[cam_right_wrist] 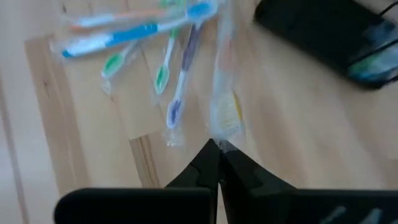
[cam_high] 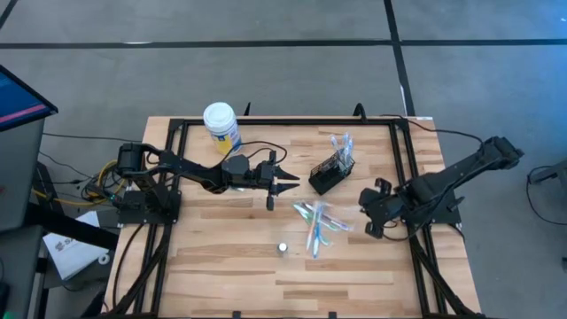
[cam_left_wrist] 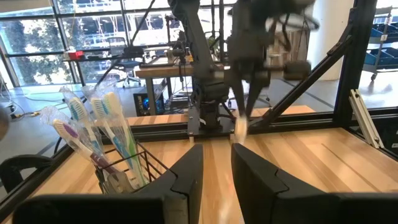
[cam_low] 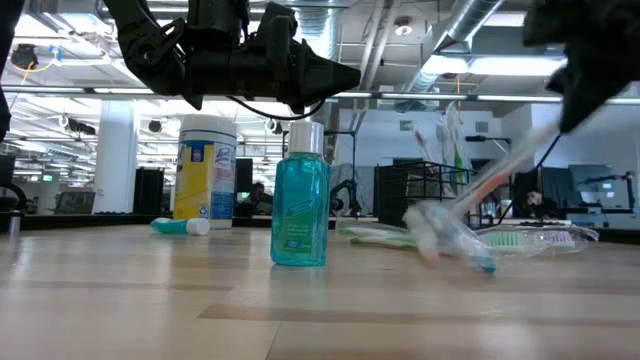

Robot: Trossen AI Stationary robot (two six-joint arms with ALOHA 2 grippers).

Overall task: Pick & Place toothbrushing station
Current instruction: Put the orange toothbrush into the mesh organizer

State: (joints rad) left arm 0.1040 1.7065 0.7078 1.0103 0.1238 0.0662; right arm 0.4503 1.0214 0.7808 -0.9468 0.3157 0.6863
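The black wire-mesh holder stands mid-table with several toothbrushes upright in it. Loose wrapped toothbrushes lie flat on the wood just near of it. My right gripper hangs to the right of that pile, shut on one wrapped toothbrush. My left gripper floats level just left of the holder, open, with nothing between its fingers. A small teal tube lies on its side near the jar. My right gripper pinches the clear wrapper's end of a yellow-bristled toothbrush between its two fingertips, slanting down from the table's right side. The brush runs on in line with the fingers and slopes down toward the loose pile. Whether its lower end is clear of the table, I cannot tell.
A white-lidded yellow-and-blue jar stands at the far left of the work area. A teal bottle with a silver cap stands upright near the front, left of the loose brushes. Black frame rails border the table.
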